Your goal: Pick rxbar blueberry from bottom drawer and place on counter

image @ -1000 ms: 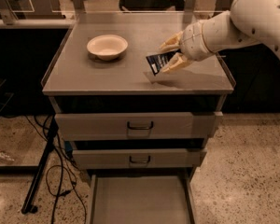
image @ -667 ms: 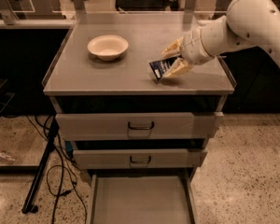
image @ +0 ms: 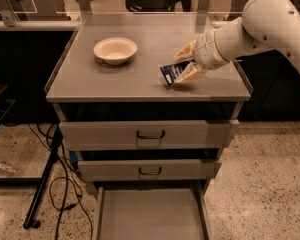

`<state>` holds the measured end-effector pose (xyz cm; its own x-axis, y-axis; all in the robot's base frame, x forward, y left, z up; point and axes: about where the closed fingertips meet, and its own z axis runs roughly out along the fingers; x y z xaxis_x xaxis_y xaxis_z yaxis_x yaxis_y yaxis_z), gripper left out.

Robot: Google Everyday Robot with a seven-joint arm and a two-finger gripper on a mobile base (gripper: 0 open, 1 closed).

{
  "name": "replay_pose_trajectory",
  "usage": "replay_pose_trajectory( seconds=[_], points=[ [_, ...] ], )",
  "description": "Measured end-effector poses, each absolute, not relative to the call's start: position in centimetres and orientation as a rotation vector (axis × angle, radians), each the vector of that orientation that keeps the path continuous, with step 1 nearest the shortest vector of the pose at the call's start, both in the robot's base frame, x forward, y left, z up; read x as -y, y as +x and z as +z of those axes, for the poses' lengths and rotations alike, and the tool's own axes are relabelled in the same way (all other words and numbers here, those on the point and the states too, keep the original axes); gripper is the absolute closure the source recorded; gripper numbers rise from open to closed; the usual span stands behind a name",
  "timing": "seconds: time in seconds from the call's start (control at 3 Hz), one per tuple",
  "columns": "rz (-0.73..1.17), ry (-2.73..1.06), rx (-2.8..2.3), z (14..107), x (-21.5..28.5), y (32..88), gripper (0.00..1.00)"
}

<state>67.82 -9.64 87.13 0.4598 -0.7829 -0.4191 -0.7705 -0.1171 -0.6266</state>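
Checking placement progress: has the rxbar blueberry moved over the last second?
Yes. Held by the gripper over the counter's right side, the rxbar blueberry has sunk slightly lower, toward the counter, relative to the unmoved bowl.

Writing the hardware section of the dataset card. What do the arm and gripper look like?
The arm has a smooth off-white shell in thick rounded segments, with a thin dark seam near the wrist. No cables or markings are visible. The gripper, over the front right of the counter at the snack bar, has two tapered tan fingers.
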Motion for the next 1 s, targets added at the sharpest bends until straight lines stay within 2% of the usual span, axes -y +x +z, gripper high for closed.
replay_pose_trajectory(
  seconds=[0.67,1.0],
  points=[
    [-0.019,-1.878,-1.306,87.13,9.64,67.82,0.14],
    [-0.019,-1.878,-1.306,87.12,9.63,67.82,0.0]
  ],
)
